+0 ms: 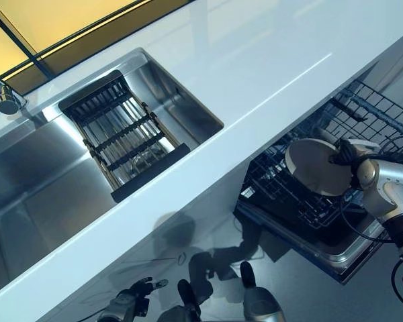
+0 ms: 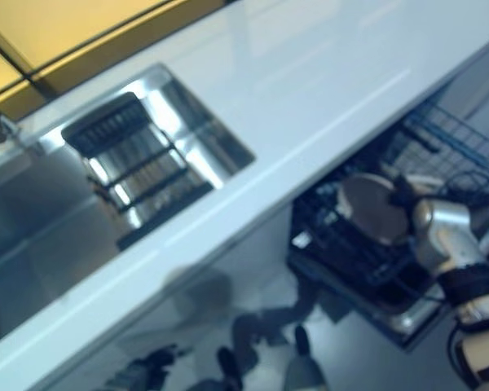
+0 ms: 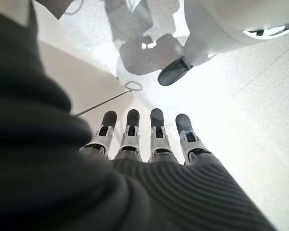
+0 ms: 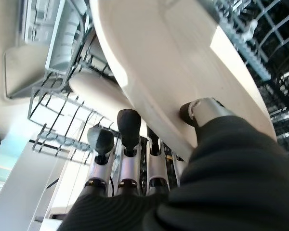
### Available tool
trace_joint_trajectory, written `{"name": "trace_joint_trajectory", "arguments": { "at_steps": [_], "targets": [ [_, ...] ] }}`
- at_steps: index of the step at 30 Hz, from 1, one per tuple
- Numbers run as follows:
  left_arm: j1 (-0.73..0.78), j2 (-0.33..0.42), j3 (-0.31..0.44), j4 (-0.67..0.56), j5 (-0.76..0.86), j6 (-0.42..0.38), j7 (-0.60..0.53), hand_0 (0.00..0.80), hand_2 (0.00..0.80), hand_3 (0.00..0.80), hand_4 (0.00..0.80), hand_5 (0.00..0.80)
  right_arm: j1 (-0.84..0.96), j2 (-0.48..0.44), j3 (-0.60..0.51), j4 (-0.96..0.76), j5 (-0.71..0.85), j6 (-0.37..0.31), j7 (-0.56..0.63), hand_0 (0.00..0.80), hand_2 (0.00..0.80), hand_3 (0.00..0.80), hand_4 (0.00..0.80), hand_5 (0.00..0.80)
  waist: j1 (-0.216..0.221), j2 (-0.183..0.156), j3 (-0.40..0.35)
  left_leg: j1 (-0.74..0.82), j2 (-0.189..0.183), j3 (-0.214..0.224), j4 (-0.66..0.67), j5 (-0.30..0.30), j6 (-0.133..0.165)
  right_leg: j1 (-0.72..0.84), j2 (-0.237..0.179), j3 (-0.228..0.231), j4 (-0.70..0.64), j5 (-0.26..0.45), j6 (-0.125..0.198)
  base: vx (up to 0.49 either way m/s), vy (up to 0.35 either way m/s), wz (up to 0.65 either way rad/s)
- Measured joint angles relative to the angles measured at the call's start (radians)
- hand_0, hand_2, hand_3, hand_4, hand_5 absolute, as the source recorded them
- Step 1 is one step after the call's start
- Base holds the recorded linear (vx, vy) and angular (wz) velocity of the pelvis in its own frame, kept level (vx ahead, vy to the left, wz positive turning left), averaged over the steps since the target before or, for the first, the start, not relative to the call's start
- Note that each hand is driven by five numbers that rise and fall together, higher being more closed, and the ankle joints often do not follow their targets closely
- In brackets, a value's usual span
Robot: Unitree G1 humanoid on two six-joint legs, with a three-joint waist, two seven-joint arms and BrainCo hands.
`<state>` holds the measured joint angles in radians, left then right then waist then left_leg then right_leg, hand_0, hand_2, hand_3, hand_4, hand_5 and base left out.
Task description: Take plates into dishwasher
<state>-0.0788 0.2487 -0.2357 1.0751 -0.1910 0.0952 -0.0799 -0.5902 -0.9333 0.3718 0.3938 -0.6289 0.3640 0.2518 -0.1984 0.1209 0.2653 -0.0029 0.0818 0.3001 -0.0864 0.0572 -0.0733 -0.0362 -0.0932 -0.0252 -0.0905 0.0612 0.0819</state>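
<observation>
A round pale plate [image 1: 316,164] is tilted on edge over the pulled-out lower dishwasher rack [image 1: 282,194], below the counter's edge. My right hand [image 1: 349,155] holds it at its right rim. In the right wrist view the thumb [image 4: 204,110] presses one face of the plate [image 4: 183,62] and the fingers [image 4: 130,139] curl under the other. The rim of another pale dish [image 4: 98,89] stands in the wire rack beyond. My left hand [image 1: 131,298] hangs low at the bottom left, its fingers [image 3: 154,137] straight over the floor and holding nothing.
A white countertop [image 1: 269,54] runs diagonally above the dishwasher. A steel sink [image 1: 27,168] with a black drainer rack [image 1: 121,134] and a tap [image 1: 3,94] lies at the left. An upper wire basket [image 1: 376,114] juts out at the right.
</observation>
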Motion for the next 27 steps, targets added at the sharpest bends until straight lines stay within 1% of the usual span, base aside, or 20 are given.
{"name": "trace_joint_trajectory", "arguments": {
  "at_steps": [2,6,21,24,27],
  "targets": [
    [-0.004,0.0,0.0,0.0,0.0,0.0,0.0,0.0,0.0,0.0,0.0,0.0,0.0,0.01,0.002,0.021,-0.01,0.005,0.0,0.8,0.8,0.8,0.8,0.8,0.002,0.005,0.002,-0.001,0.0,-0.001,0.0,0.0,0.0,0.0,0.0,-0.002,0.0,0.0,0.0,0.0,0.005,0.02],
    [-0.009,-0.001,0.0,-0.001,0.0,0.0,0.0,0.0,0.0,0.0,0.0,0.0,0.0,0.019,0.014,0.063,-0.019,0.006,-0.013,0.8,0.8,0.8,0.8,0.8,0.022,0.007,0.003,-0.001,0.0,-0.003,0.0,0.001,0.0,0.0,-0.001,-0.011,0.001,0.0,0.0,0.0,0.0,0.0],
    [-0.011,-0.001,-0.001,0.0,0.0,-0.001,-0.001,0.0,0.0,0.0,0.0,0.0,-0.026,0.059,0.033,0.102,-0.049,0.021,-0.022,0.8,0.8,0.8,0.8,0.8,0.029,0.008,0.003,-0.001,0.0,-0.016,0.001,0.005,0.002,0.007,-0.002,-0.025,0.0,0.0,0.0,-0.005,-0.003,0.01],
    [-0.012,-0.001,-0.001,0.0,0.0,-0.001,-0.001,0.0,0.0,0.0,0.0,0.0,-0.026,0.059,0.036,0.108,-0.049,0.029,-0.022,0.8,0.8,0.8,0.8,0.8,0.035,0.008,0.002,-0.001,0.0,-0.026,0.001,0.006,0.002,0.009,-0.002,-0.028,0.0,0.0,0.0,-0.008,-0.013,0.03],
    [-0.016,-0.001,-0.01,0.0,0.0,0.0,-0.001,0.0,0.0,0.0,0.0,0.0,-0.034,0.06,0.043,0.126,-0.056,0.031,-0.021,0.8,0.8,0.8,0.8,0.8,0.047,0.01,0.001,-0.001,0.0,-0.028,0.001,0.007,0.002,0.01,-0.002,-0.03,0.0,0.0,-0.001,-0.006,-0.005,0.01]
  ]
}}
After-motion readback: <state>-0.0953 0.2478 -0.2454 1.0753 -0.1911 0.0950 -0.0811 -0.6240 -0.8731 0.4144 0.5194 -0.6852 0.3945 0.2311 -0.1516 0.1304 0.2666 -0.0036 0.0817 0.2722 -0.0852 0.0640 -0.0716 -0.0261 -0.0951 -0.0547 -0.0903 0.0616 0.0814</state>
